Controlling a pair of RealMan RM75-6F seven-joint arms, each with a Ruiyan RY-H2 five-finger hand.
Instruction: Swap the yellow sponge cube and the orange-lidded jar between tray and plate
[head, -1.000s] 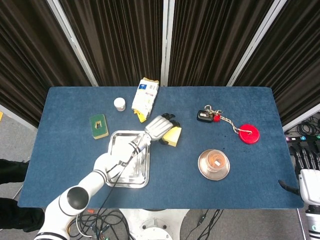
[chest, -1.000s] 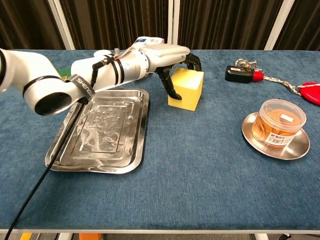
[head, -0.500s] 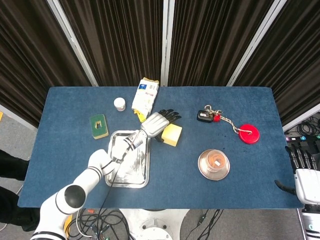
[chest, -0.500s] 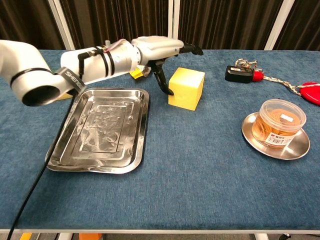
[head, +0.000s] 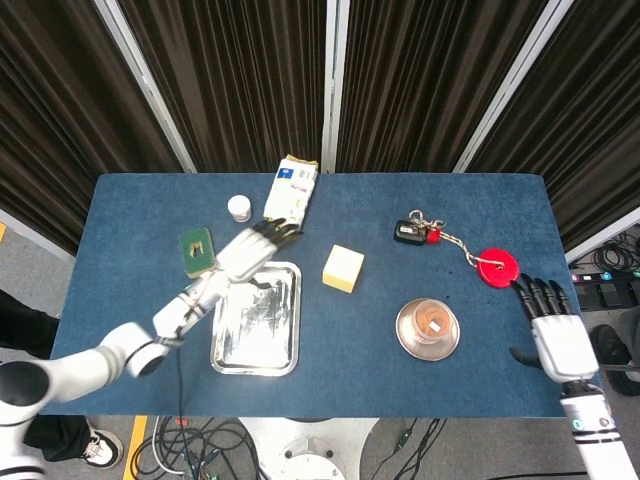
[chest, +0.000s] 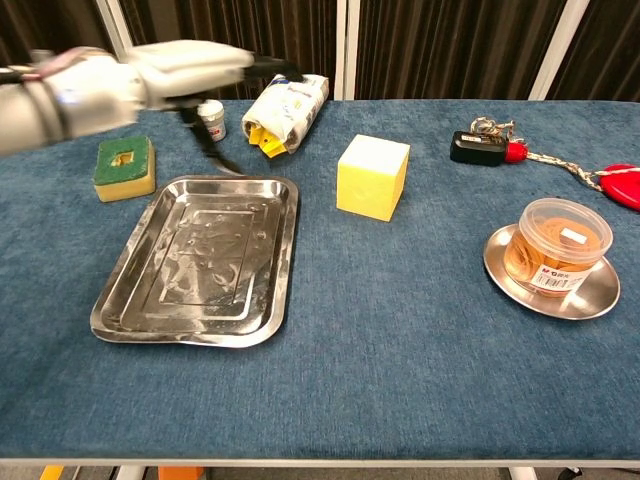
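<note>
On the plate (chest: 512, 280), orange-lidded jar (chest: 556, 244); tray (chest: 150, 296) bare, yellow sponge cube (chest: 373, 177) beside it; both hands spread, holding nothing

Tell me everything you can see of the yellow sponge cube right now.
The yellow sponge cube is a pale yellow, foam-like block with a lighter top face and flat sides. It sits upright on the blue table, between the tray and the plate, inside neither. Nothing touches it; the left hand is well clear of it.
</note>
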